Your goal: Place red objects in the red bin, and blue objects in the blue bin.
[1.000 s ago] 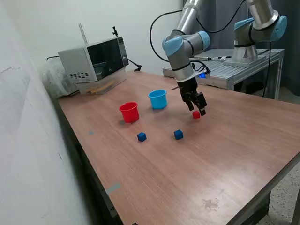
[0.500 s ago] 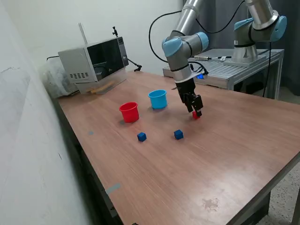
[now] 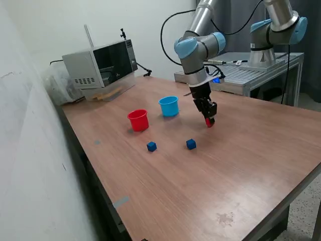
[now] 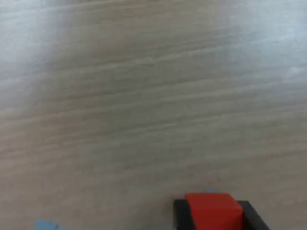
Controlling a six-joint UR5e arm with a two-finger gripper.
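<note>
My gripper (image 3: 208,120) stands upright over the table, to the exterior view's right of the blue cup, and is shut on a small red cube (image 3: 208,123) at or just above the wood. In the wrist view the red cube (image 4: 213,210) sits tight between my two black fingers (image 4: 181,215). No second red cube shows. The red cup (image 3: 138,120) and the light blue cup (image 3: 169,106) stand upright side by side. Two dark blue cubes (image 3: 151,146) (image 3: 191,144) lie on the table in front of the cups.
A microwave (image 3: 100,63) stands at the back left corner with a plastic bag (image 3: 57,83) beside it. My arm's base stands on a metal table (image 3: 251,73) behind. The wooden table (image 3: 210,191) ends near a wall on the left.
My fingers were spread around the red cube a second ago; they have closed onto it. The arm has hardly shifted.
</note>
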